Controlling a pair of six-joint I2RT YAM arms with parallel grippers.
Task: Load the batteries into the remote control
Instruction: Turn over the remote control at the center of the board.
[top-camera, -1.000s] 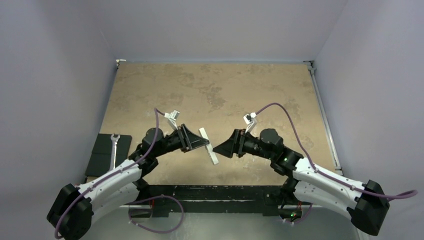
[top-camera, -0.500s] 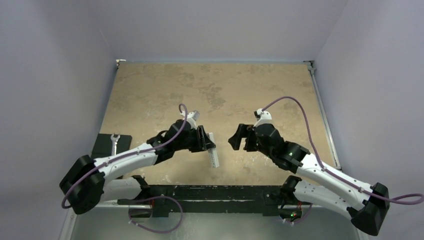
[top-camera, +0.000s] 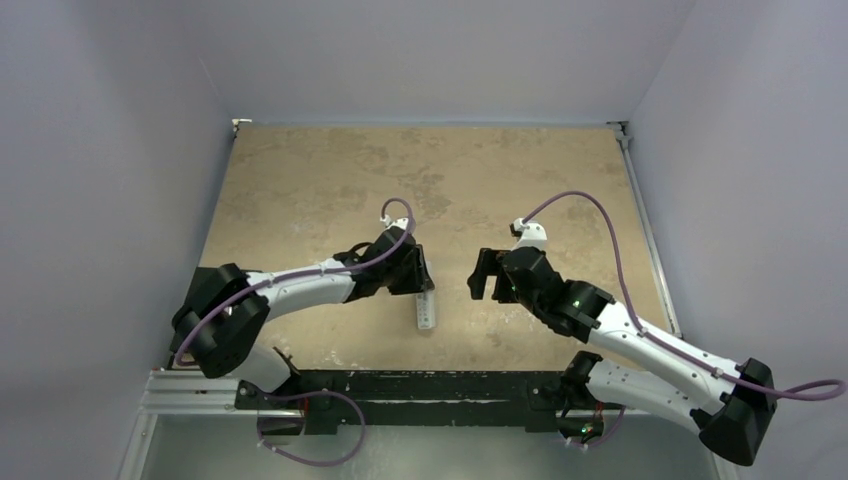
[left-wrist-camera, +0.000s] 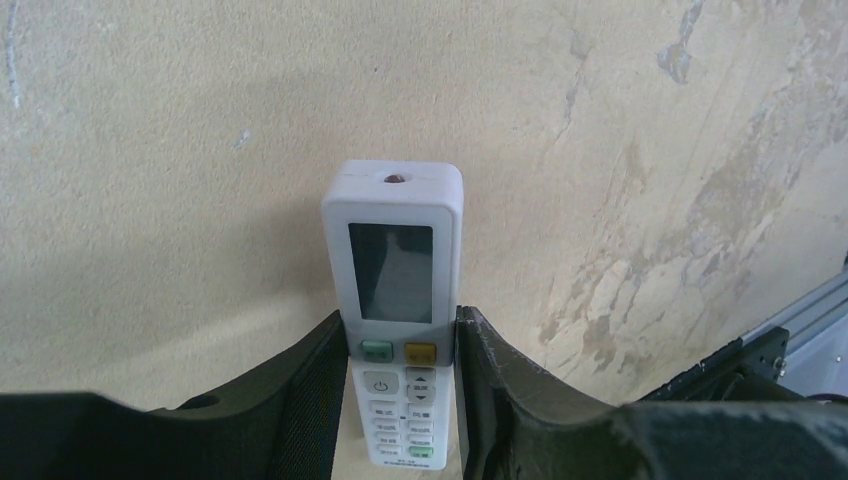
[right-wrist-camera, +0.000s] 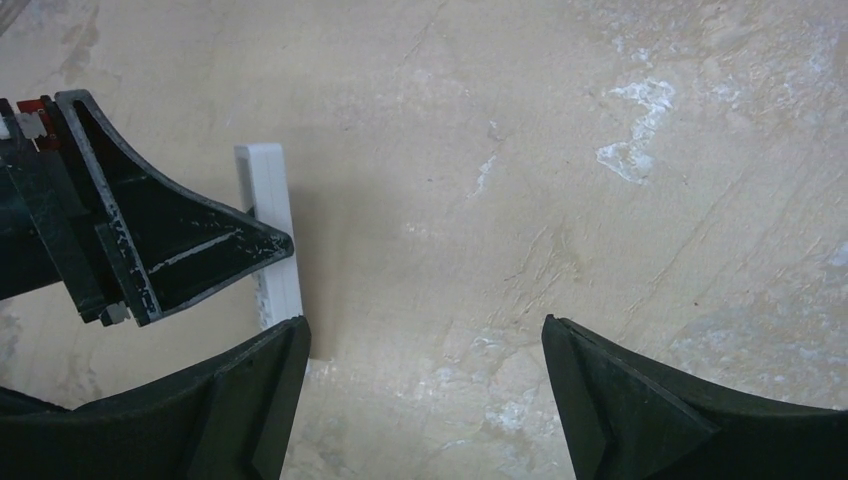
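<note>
Where the left arm reaches across the middle of the table (top-camera: 520, 180), we record the following.

Item one: the remote control (top-camera: 427, 311), a slim white bar. It sits near the centre of the table, a little toward the near edge, and projects from the left gripper (top-camera: 416, 285) toward the arm bases. In the left wrist view its button face is turned to the camera. We see a dark pale-framed screen, a green and an orange button just below it, and rows of small white keys under those. Its screen end points away from the wrist, with a shadow close beneath it. We cannot tell whether that end touches the surface.

Item two: the left gripper, clamped on the remote. Its black fingers (left-wrist-camera: 310, 390) press the two long sides just below the screen.

Item three: the right gripper (top-camera: 487, 277), well apart from the remote on its right side, hanging above bare tabletop. In the right wrist view its fingers (right-wrist-camera: 610, 400) are spread wide with nothing between them. The remote shows there as a narrow white edge at the left, partly covered by a left finger.

Item four: the table, a mottled beige surface with paler scuffs.
</note>
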